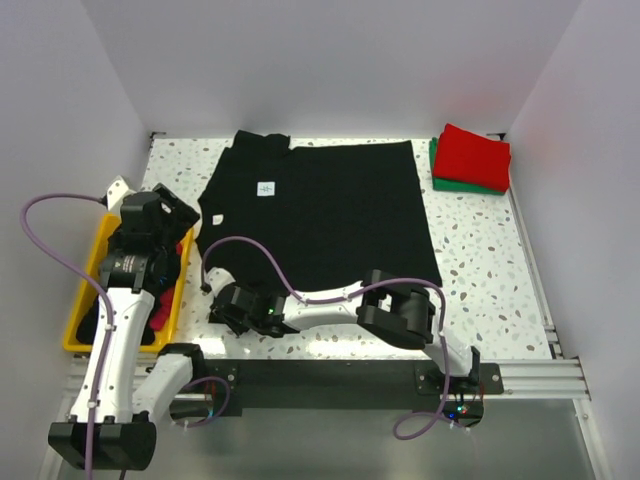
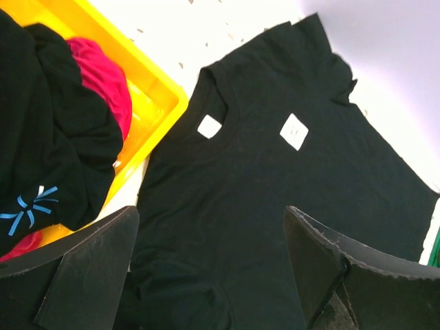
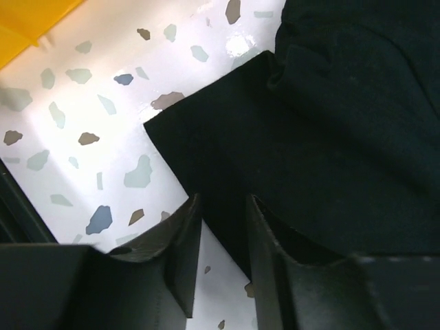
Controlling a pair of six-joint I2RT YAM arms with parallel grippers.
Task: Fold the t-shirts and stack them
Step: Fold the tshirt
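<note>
Black matte knit, limp: the black tee [image 1: 330,210] lies spread flat mid-frame in the top view, collar toward upper left, sleeves out, not folded yet. Step in hand, as I read it: start of 1st fold on this one.

R gripper [image 3: 223,206] sits low at the tee's lower-left edge, fingers close together w/ a slim gap and the cloth edge lying in that gap. Can't tell if it's actually nipping fabric. L gripper [image 2: 212,216] is spread wide, holding nothing, hovering at frame left btwn yellow bin [image 1: 80,300] and the collar side.

Done pile: red tee [image 1: 475,155] folded on top of green tee [image 1: 437,165], upper right of table [image 1: 490,260]. Bin holds more: pink tee [image 2: 103,75] bunched beside a black garment w/ blue print [image 2: 31,206].

Next move prob needs a firm pinch on that edge, L gripper taking a 2nd point on the same side, then both lifting and carrying over together for a straight fold line.

Textures: tee thin, faint wrinkles, small white label [image 1: 265,187] near neck. Table is glossy white terrazzo w/ grey-brown flecks, looks slick, so cloth may slide. Bin is hard shiny plastic, rectangular. Finger pads [image 2: 89,268] are dark, rough-edged wedges.
</note>
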